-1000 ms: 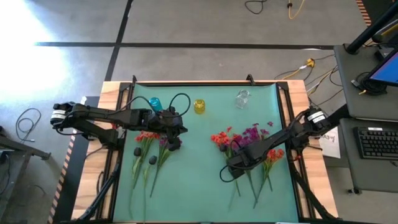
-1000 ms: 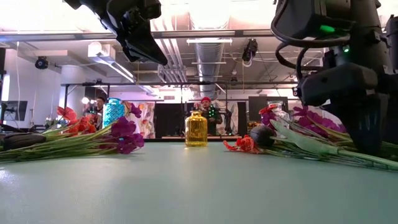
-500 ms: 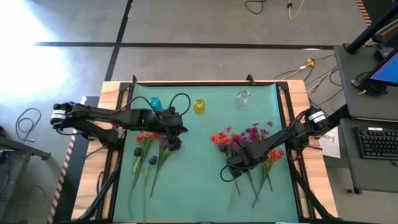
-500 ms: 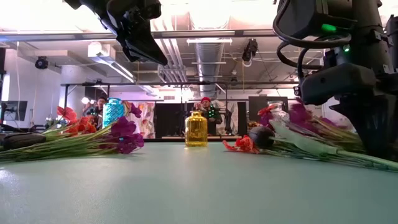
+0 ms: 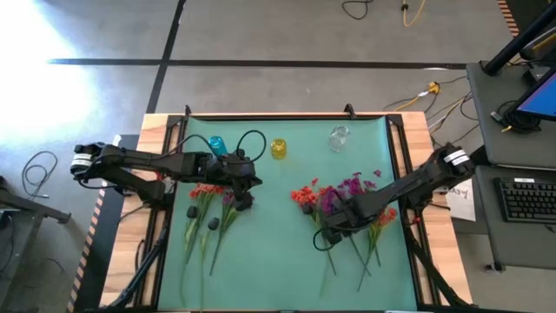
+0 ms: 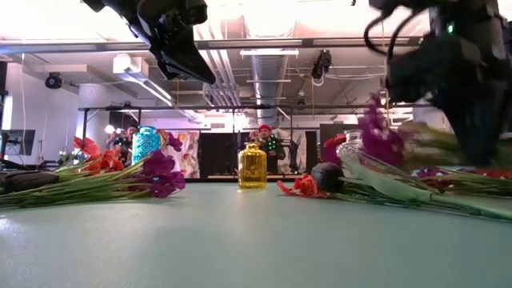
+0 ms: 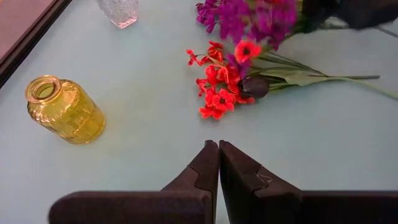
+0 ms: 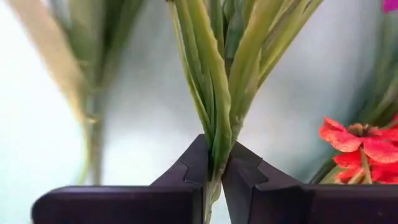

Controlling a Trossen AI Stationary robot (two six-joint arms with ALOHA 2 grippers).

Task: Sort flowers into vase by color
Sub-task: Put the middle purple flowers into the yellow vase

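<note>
Flowers lie in two heaps on the green mat. The left heap [image 5: 207,209] has orange-red, purple and dark buds. The right heap [image 5: 356,204] has orange-red [image 7: 217,93] and purple [image 5: 352,185] clusters. My right gripper [image 5: 337,226] is over the right heap, shut on a purple flower [image 6: 378,132] whose head is raised above the mat. My left gripper [image 5: 245,202] hangs shut and empty above the left heap; its shut fingers also show in the left wrist view [image 7: 218,152]. Blue [image 5: 216,144], yellow [image 5: 278,149] and clear [image 5: 338,137] vases stand along the far side. My right gripper pinches the flower's green stem with its long leaves [image 8: 219,149] between its two fingers, which lie across the stem and come from above. The purple head [image 6: 378,132] is held up off the heap, the stem slanting; where the stem's lower end is I cannot tell.
A dark bud [image 6: 326,176] and an orange-red bloom [image 6: 302,186] lie at the left edge of the right heap. The mat's middle [image 5: 269,235] between the heaps is bare. People show in the room far behind the table [image 6: 264,136].
My right gripper has gone up, shut on the purple flower's stem. The flower's head has lifted off the right heap and now stands above the mat. The rest of the heap has shifted a little.
</note>
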